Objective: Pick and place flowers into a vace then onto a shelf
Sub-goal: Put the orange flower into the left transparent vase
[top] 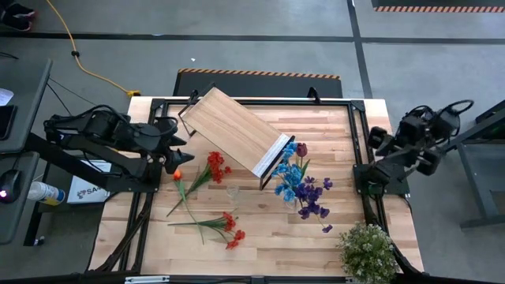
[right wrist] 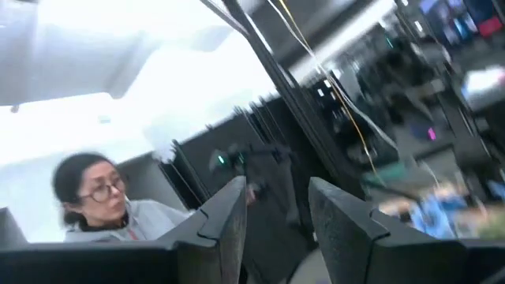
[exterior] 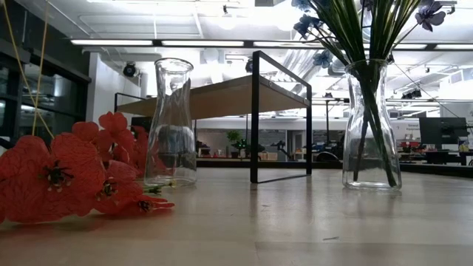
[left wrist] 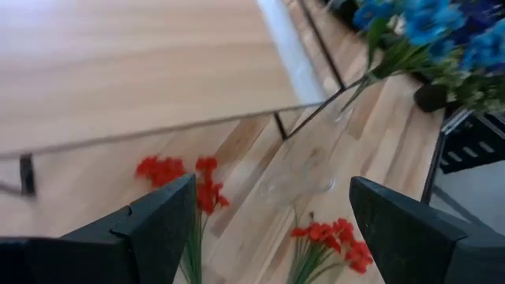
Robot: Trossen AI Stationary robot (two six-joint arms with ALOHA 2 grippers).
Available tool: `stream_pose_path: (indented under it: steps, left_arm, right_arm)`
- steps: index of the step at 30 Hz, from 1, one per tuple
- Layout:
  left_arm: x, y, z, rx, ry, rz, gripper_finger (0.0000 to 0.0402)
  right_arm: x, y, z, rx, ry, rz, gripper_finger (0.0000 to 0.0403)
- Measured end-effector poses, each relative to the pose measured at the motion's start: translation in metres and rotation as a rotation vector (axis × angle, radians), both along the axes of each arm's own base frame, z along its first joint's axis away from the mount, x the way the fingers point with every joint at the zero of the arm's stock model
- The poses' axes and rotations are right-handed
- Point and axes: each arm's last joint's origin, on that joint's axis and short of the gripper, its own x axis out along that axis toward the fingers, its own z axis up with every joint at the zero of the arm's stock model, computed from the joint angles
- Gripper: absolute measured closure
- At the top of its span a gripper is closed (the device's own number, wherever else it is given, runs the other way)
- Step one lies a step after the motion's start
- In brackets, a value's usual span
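My left tool (top: 178,150) hangs wide open left of the shelf (top: 233,129), high above the red flowers (top: 213,167). They look light and floppy, so I'd pinch a stem low. My right tool (right wrist: 272,217), well right of the shelf, is narrow and holds nothing.

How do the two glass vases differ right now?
The left vase is empty; the right vase holds blue and purple flowers, green stems down inside it. In the low view the left vase stands beside loose red flowers lying on the table; none lie beside the right vase. Both are clear, narrow-necked, upright and stand in front of the shelf.
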Motion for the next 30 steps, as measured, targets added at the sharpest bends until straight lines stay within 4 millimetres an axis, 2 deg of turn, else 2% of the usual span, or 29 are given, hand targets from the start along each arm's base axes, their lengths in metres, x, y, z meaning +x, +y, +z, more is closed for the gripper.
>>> stream_pose_path:
  steps: [7,16,22,30]
  left_arm:
    - [0.008,-0.003,-0.013,-0.101,0.138,0.087,0.0034]
    - [0.025,-0.013,-0.026,-0.373,0.278,0.166,0.0034]
    - [0.036,-0.019,-0.034,-0.522,0.366,0.26,0.0034]
    - [0.047,-0.023,-0.046,-0.599,0.487,0.393,0.0034]
  right_arm:
    - [-0.003,-0.003,0.01,-0.025,-0.135,-0.025,0.0272]
    - [-0.007,-0.007,0.019,0.005,-0.228,-0.069,0.0273]
    - [-0.008,-0.008,0.02,0.019,-0.24,-0.07,0.0272]
    - [-0.008,-0.008,0.02,0.02,-0.241,-0.07,0.0273]
